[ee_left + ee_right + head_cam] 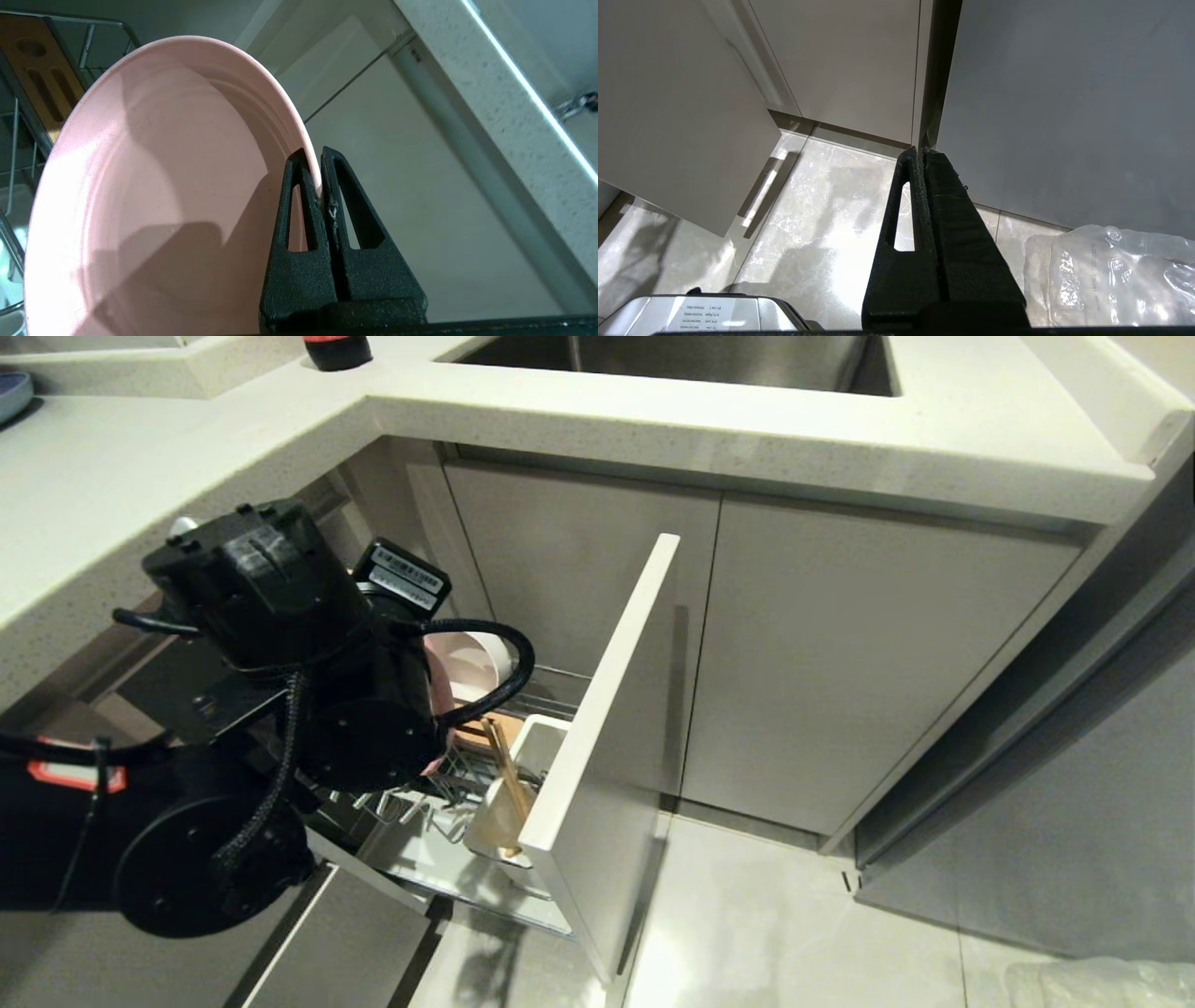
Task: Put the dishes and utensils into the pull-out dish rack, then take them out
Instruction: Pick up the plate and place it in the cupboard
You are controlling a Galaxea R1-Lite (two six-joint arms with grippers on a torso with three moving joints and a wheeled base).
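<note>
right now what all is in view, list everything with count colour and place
plate: 1, salmon pink, on edge over the rack, rim pinched by left gripper
bowl: 1, cream white, in rack behind the arm
chopsticks: pale wood, in white utensil cup
dish rack: 1, chrome wire, grey front, pulled out
sink: 1, steel, in countertop
plastic bag: 1, clear, on floor
left gripper: shut on plate
right gripper: shut, empty, above floor

The left arm (280, 709) reaches forward and down, its wrist bent low — the left gripper (321, 186) has its jaws clamped tight on a thin rim. The right gripper (920, 156) hangs parked — jaws pressed together, holding nothing.
</note>
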